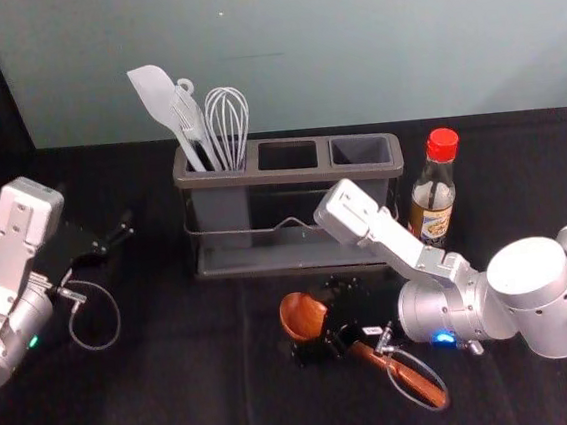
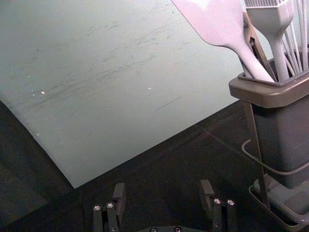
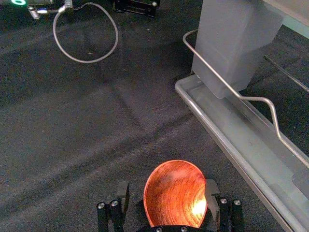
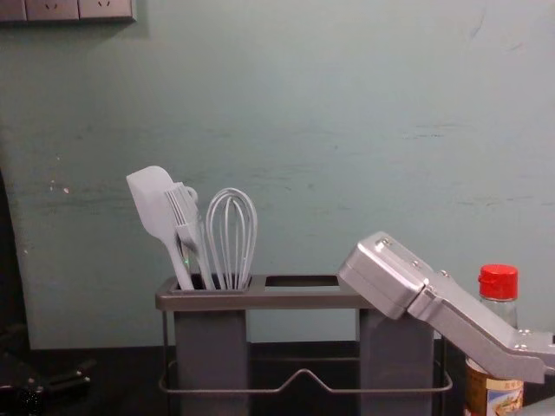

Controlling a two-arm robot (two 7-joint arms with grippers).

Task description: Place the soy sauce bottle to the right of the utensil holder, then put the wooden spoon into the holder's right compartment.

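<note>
Our right gripper [image 3: 167,185] is wide open, the reddish-brown wooden spoon's [image 1: 300,314] bowl between its fingers, seemingly not yet clamped. Closing on that smooth, rounded bowl could make it slip or twist. Beyond our gripper, the grey-brown utensil holder [image 1: 260,178] has the red-capped glass soy sauce bottle [image 1: 436,193] at its right; a low forearm swing might topple it. Our left gripper [image 2: 163,193] idles open, left of the holder.

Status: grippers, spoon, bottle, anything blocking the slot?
Left gripper open, left of holder. Right gripper open astride spoon. Bottle right of holder. Right compartment empty.
</note>
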